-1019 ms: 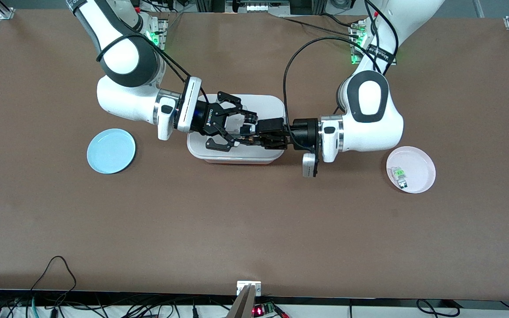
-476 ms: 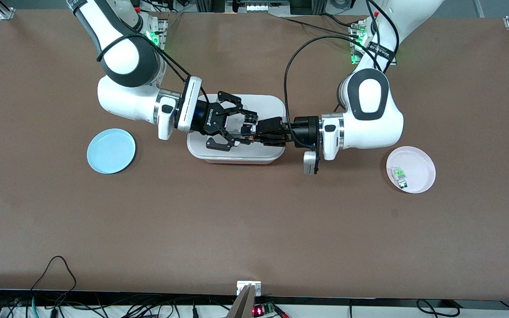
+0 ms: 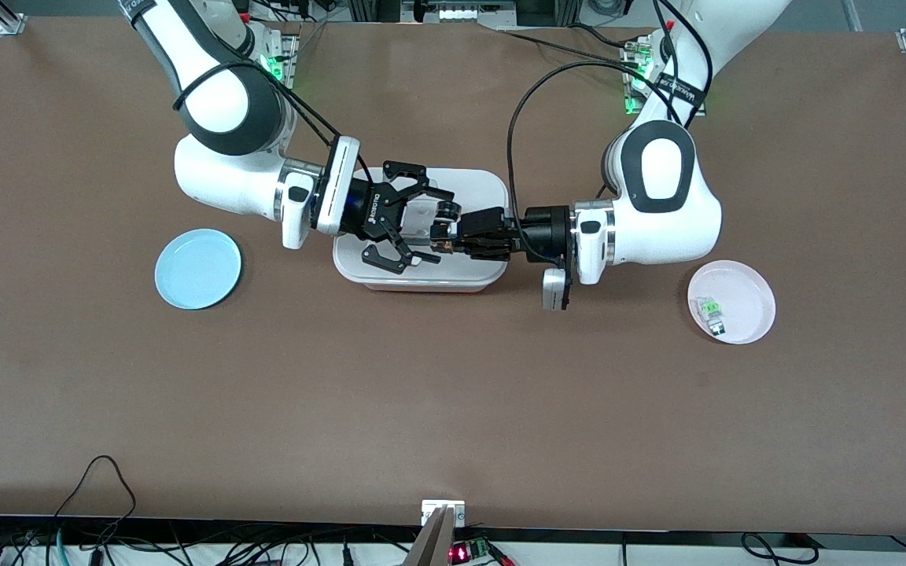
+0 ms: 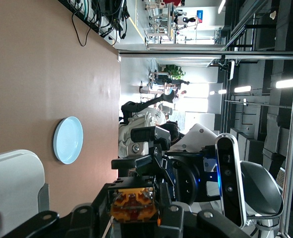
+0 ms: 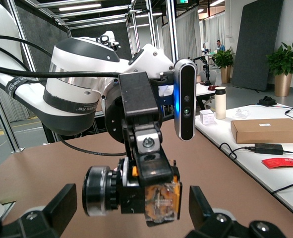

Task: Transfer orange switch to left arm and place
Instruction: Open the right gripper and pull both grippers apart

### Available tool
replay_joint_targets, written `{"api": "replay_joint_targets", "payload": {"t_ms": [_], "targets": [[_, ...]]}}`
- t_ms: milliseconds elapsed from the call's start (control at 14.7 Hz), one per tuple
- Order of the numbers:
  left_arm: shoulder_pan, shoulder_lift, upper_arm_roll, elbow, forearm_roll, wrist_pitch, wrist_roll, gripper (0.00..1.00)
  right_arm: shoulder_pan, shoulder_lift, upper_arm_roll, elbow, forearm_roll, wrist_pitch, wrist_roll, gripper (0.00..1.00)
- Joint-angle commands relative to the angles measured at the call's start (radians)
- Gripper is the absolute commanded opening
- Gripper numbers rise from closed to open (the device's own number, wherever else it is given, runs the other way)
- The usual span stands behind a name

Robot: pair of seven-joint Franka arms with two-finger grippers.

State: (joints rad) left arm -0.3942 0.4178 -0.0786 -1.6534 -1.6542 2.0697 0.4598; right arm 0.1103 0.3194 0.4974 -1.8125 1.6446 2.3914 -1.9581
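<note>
The orange switch, a small black part with an orange end, hangs high above the lid of the white box. My left gripper is shut on it. In the left wrist view the orange end of the switch sits clamped in the left gripper. My right gripper stands open around the switch, its fingers clear of it on both sides. The right wrist view shows the switch pinched by a left finger, with the right gripper spread wide.
A light blue plate lies toward the right arm's end of the table. A pink plate holding a small clear-and-green component lies toward the left arm's end. Both arms reach in level over the box.
The left gripper has shut on the switch. After that the right gripper opened and let it go. Both arms have stayed over the box.
</note>
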Motion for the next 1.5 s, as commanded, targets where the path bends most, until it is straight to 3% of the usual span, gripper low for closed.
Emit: {"api": "replay_joint_targets", "payload": {"t_ms": [0, 340, 748, 1019, 1223, 1427], "targets": [[0.014, -0.031, -0.007, -0.032, -0.025, 0.004, 0.011, 0.00, -0.008, -0.013, 0.000, -0.008, 0.023, 0.017, -0.010, 1.00], [0.044, -0.028, 0.002, -0.017, 0.022, -0.019, 0.016, 0.00, -0.055, -0.025, -0.003, -0.039, 0.014, 0.012, -0.012, 1.00], [0.115, -0.019, 0.003, 0.052, 0.432, -0.106, 0.017, 0.00, -0.132, -0.059, -0.006, -0.119, -0.116, 0.012, 0.013, 1.00], [0.152, -0.019, 0.003, 0.082, 0.724, -0.164, 0.035, 0.00, -0.158, -0.077, -0.035, -0.166, -0.283, 0.020, 0.235, 1.00], [0.190, -0.019, 0.003, 0.092, 0.959, -0.226, 0.143, 0.00, -0.161, -0.092, -0.127, -0.160, -0.463, 0.019, 0.523, 1.00], [0.244, -0.019, 0.003, 0.092, 1.161, -0.264, 0.313, 0.00, -0.161, -0.117, -0.186, -0.146, -0.797, 0.012, 0.855, 1.00]]}}
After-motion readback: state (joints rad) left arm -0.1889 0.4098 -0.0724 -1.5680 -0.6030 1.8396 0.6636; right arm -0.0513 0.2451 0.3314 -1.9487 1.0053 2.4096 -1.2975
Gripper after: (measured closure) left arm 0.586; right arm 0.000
